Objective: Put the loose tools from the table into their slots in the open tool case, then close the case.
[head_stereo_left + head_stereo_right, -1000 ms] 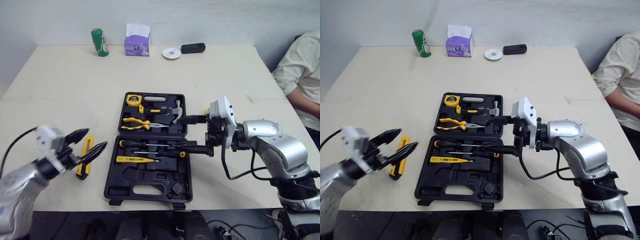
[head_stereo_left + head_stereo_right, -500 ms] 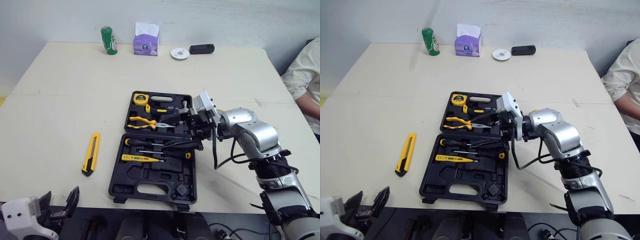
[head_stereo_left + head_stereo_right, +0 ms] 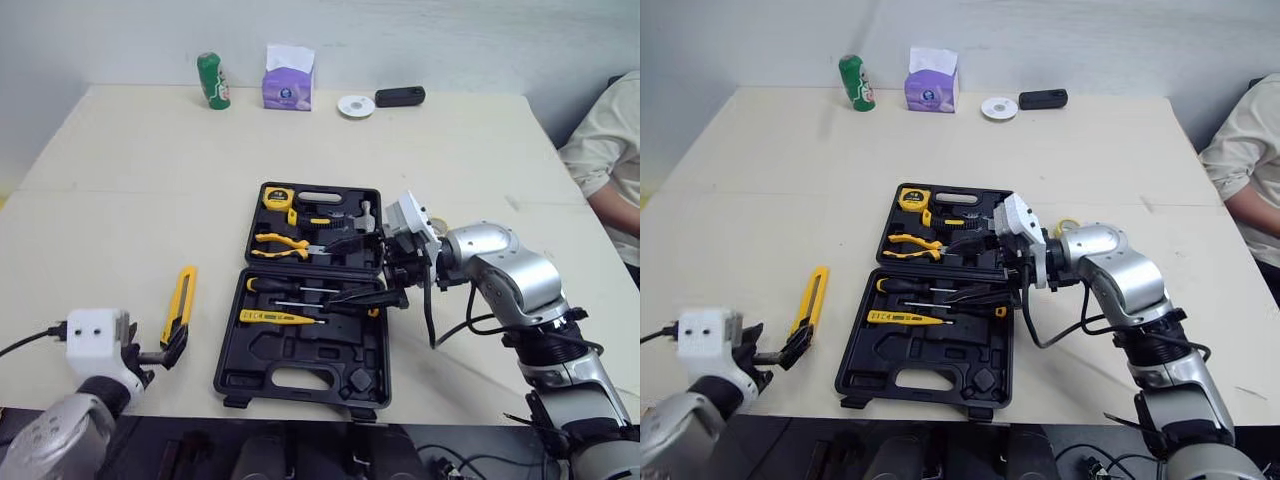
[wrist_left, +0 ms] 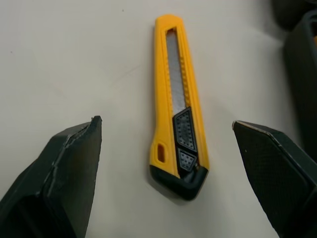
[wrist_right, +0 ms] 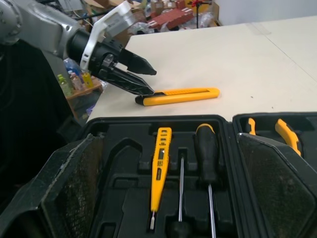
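Though higher before, left gripper (image 4: 165, 122) at knife (image 4: 179, 94)

utility knife (image 4: 179, 104) is bright yellow with a grey blade strip and a black butt end; tool case (image 3: 300, 365) is plain black all over; pliers (image 3: 282, 241), tape measure (image 3: 275, 197) and tester screwdriver (image 3: 278, 317) are yellow; desk (image 3: 130, 200) is pale cream; can (image 3: 209, 80) is green, tissue box (image 3: 287, 85) purple and white

Tool case (image 3: 300, 352) mid-table (image 3: 130, 180), utility knife (image 3: 181, 303) on table at case's 9 o'clock, left gripper (image 3: 168, 350) at its 6 o'clock end, right gripper (image 3: 328, 272) over case from 3 o'clock, can (image 3: 210, 81), tissue box (image 3: 288, 78) far 11 o'clock
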`<state>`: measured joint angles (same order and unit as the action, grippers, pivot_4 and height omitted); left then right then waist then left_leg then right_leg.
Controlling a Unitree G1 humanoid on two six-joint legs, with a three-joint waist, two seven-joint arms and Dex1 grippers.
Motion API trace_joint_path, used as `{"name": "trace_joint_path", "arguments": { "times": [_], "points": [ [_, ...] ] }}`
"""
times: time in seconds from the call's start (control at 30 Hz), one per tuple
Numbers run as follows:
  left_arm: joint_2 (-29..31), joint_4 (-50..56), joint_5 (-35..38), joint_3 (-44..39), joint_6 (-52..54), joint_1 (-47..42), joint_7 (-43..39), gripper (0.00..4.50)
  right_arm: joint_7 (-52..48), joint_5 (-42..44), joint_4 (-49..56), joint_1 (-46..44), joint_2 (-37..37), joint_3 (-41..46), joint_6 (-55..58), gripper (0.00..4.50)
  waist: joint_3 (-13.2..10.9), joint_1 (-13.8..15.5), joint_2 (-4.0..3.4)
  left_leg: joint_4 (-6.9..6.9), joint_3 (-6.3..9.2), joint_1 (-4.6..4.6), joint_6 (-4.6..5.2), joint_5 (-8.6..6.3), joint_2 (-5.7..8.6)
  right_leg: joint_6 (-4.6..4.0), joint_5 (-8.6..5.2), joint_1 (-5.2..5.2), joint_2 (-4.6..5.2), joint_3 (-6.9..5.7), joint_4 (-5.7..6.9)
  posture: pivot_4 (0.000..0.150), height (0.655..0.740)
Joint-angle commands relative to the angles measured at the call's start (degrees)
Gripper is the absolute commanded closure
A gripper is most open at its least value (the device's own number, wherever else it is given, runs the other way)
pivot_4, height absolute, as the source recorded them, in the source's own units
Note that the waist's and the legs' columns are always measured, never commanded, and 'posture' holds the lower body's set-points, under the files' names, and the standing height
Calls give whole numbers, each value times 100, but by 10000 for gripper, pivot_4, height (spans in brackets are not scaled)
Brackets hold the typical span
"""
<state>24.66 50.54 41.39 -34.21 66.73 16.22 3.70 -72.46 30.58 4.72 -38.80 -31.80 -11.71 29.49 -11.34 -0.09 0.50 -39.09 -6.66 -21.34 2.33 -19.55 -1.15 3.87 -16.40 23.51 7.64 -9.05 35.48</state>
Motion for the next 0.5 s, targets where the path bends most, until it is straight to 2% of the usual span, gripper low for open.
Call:
{"name": "trace_joint_path", "arguments": {
  "times": [0.03, 0.23, 0.27, 0.33, 0.47, 0.5],
  "points": [
    [73, -247, -35, 131, 575, -485, 223, 399, 160, 26, 390, 114, -105, 232, 17, 0, 0, 1, 0, 0, 0, 0, -1, 1, 0, 0, 0, 0, 0, 0, 4, 1500, 7316],
    [178, -655, -370, 593, 1055, -1004, 237, 399, 423, 71, 700, 378, -165, 326, 80, 0, 0, 9, -2, 1, 0, 2, -15, 9, 0, 1, 1, 0, -7, 0, 8, 1500, 7316],
    [171, -693, -430, 649, 1087, -1044, 235, 4466, 457, 72, 760, 422, -185, 335, 84, 0, 1, 10, -4, 1, 0, 2, -16, 10, 0, 1, 0, 0, -6, 1, 7, 1500, 7316],
    [194, -736, -514, 764, 1051, -1080, 136, 9083, 518, 79, 853, 479, -221, 354, 99, 0, 1, 20, -4, 1, 0, 6, -19, 11, 0, -1, 0, 0, -5, 3, 1, 1500, 7316],
    [172, -864, -597, 830, 962, -1214, -65, 27425, 605, 87, 941, 524, -279, 392, 119, 0, 1, 38, -5, 1, 0, 8, -30, 6, 0, -2, -1, 2, -2, 5, 0, 1500, 7316],
    [187, -929, -620, 787, 931, -1290, -112, 30550, 625, 79, 956, 532, -297, 399, 117, 0, 1, 49, -6, 1, 0, 8, -33, 4, 0, -2, -1, 1, -2, 5, -1, 1500, 7316]
  ]
}}
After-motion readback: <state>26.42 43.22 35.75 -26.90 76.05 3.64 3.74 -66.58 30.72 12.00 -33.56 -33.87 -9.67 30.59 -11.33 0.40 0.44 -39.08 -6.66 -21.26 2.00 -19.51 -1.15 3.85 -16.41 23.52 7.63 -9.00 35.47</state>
